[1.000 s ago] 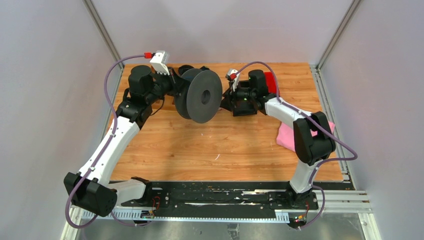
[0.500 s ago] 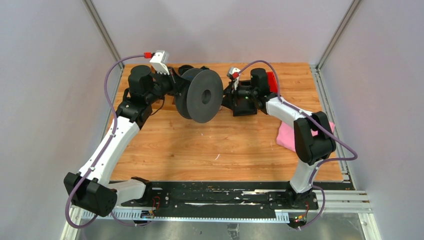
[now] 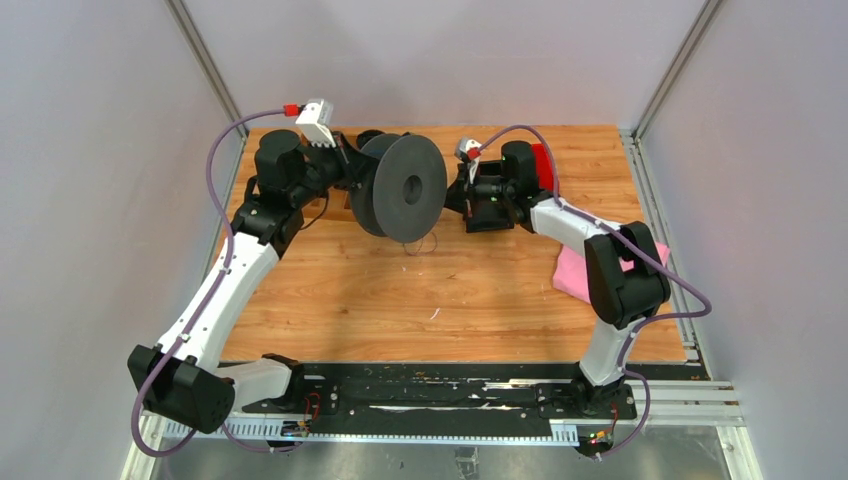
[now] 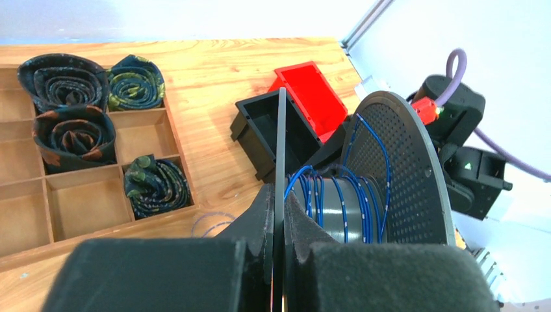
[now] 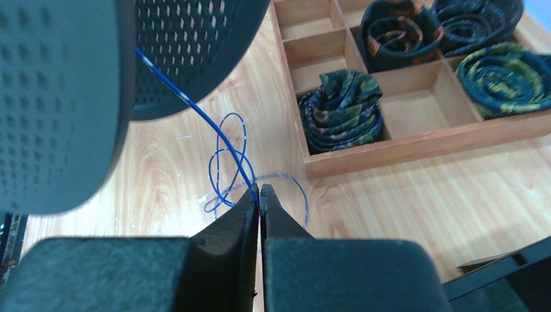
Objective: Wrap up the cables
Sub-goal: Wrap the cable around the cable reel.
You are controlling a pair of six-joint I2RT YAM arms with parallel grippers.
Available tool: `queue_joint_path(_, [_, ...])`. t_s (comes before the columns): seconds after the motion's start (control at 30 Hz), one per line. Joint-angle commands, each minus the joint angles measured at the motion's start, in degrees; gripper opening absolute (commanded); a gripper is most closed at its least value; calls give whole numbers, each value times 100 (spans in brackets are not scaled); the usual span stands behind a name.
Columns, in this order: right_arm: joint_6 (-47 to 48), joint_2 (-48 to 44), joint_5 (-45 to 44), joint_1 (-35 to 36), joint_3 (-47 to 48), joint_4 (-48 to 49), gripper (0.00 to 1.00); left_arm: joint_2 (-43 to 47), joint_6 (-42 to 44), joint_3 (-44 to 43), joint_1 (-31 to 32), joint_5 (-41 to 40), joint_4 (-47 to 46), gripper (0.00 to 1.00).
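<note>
Two tight grips: clamps left hand [image 4: 278, 201] on thin round side of grey spool [image 4: 396, 175], pinches blue cable [image 5: 208, 120] in right hand [image 5: 258, 195]. Shows cable partly wound on spool, rest looped loose on wooden surface [image 5: 403, 195].

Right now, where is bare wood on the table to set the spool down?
Free: the wide wood of the table between the spool and the near black rail, bordered by the left arm and the pink cloth. Crowded around the spool: tie tray, red bin, black bin, loose cable.
</note>
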State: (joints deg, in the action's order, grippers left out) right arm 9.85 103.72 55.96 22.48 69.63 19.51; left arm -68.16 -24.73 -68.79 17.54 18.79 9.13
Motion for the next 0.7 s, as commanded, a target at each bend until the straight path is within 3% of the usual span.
queue_joint_path(0.0, [-617,-226,154,56,-440,673,1,61,-418,-222,-153,-210,-375,0])
queue_joint_path(0.43, [-2229,-370,8,851,-1146,1169,3,-73,-559,-230,-259,-1687,362,0])
queue_joint_path(0.67, [-2479,-318,-59,1395,-1181,1187,2,-117,-584,-226,-330,-2152,420,0])
